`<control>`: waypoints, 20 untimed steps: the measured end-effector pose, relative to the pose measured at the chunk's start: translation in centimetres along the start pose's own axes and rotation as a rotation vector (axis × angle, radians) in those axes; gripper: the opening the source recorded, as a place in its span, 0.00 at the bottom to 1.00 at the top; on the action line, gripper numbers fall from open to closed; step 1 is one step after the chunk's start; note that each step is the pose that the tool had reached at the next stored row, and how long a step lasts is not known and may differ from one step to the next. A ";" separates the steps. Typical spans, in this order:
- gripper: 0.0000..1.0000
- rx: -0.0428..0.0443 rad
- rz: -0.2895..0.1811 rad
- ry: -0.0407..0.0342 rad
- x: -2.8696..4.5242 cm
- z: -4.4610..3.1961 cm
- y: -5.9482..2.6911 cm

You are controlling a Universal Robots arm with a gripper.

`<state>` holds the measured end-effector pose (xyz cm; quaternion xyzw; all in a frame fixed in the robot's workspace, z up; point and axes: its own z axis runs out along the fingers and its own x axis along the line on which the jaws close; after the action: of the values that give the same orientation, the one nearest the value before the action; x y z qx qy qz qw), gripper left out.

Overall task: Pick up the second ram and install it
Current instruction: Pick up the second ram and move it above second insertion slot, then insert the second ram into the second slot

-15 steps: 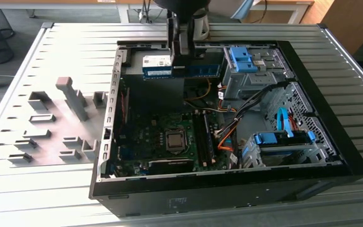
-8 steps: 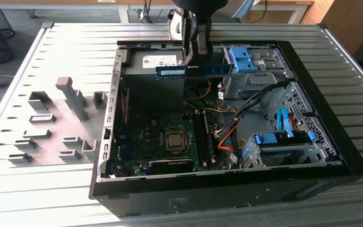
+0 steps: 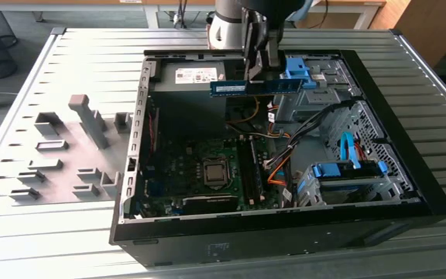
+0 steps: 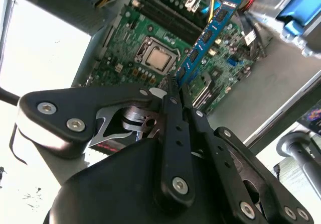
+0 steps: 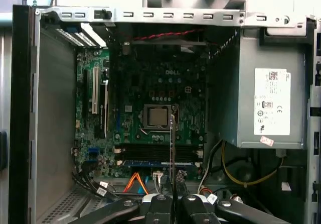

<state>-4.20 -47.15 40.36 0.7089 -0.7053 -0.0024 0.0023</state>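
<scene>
My gripper (image 3: 257,77) hangs over the far end of the open computer case (image 3: 134,174), shut on the second ram (image 3: 254,87). That stick is blue-green with dark chips and is held level, well above the motherboard (image 3: 184,168). In the second wrist view the ram (image 4: 205,35) runs out from between the black fingertips of the gripper (image 4: 179,86). In the first wrist view the ram (image 5: 172,143) stands edge-on above the gripper (image 5: 172,196) and crosses the long black slots (image 5: 150,151) beside the processor (image 5: 158,116).
A grey power supply (image 3: 195,75) fills the case's far corner under the arm. Blue drive cages (image 3: 347,171) and orange cables (image 3: 277,168) crowd the exterior view's right. Grey fixture blocks (image 3: 76,151) stand on the slatted table (image 3: 68,232) at the exterior view's left.
</scene>
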 end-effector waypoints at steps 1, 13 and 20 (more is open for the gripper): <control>0.14 0.0000 0.000 0.0000 0.00 0.00 -0.31; 0.14 0.0000 0.001 0.0000 0.00 0.00 -1.16; 0.14 0.0000 0.010 0.0000 0.00 0.02 -1.16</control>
<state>-3.04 -47.14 40.33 0.7053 -0.7089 -0.0024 0.0023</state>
